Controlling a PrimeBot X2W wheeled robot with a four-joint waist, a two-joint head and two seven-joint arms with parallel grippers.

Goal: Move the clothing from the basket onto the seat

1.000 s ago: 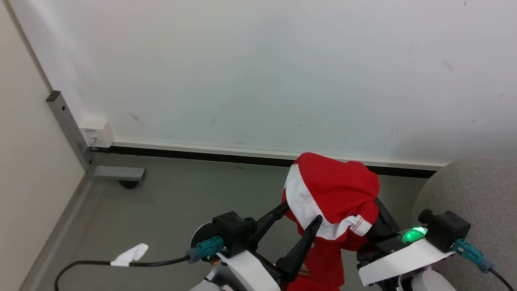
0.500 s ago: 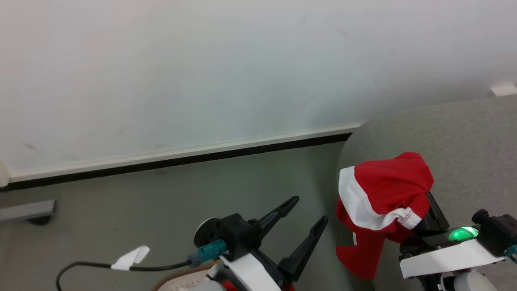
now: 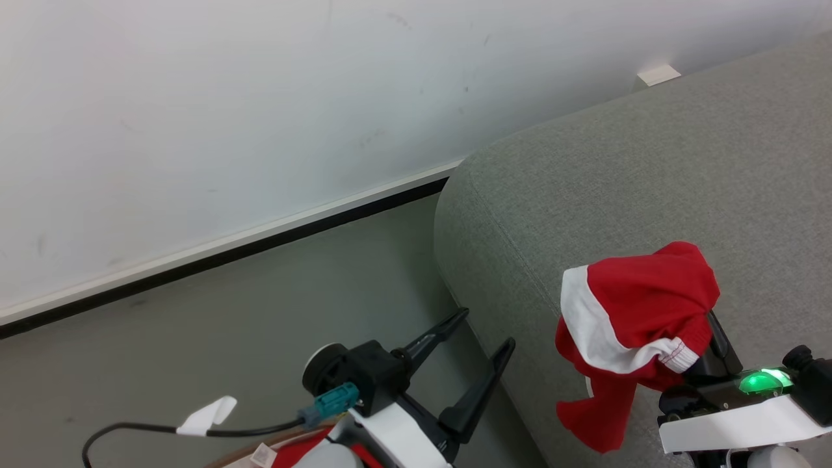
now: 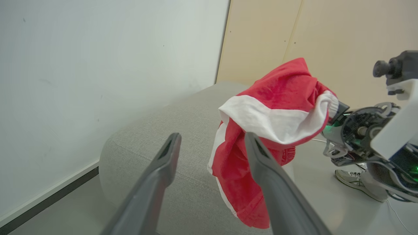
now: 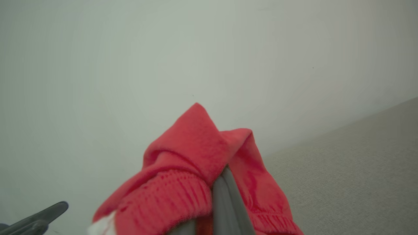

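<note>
Head view: right fingers (image 3: 723,344) pinching the clothing (image 3: 640,305) over the seat (image 3: 585,162), near its left edge. Left fingers (image 3: 484,387) just spread wide.

**Red cloth masks an end effector's tips; seat and basket run out of frame**

The clothing (image 3: 640,305) drapes over the right end effector (image 3: 712,328) and covers its fingertips, so how the jaws stand cannot be read. From the right wrist, the folds sit close to the lens and soft in focus. The seat (image 3: 617,175) is cut by the head view's right and bottom edges. Of the basket (image 3: 240,453), a sliver of tan rim clears the bottom edge, the rest lying behind the left arm, beside a scrap of red fabric (image 3: 296,456) and a white label (image 3: 261,455) whose print is too small to make out. In the left wrist view, a pale shoe (image 4: 354,181) is partly hidden behind the right arm.
</note>
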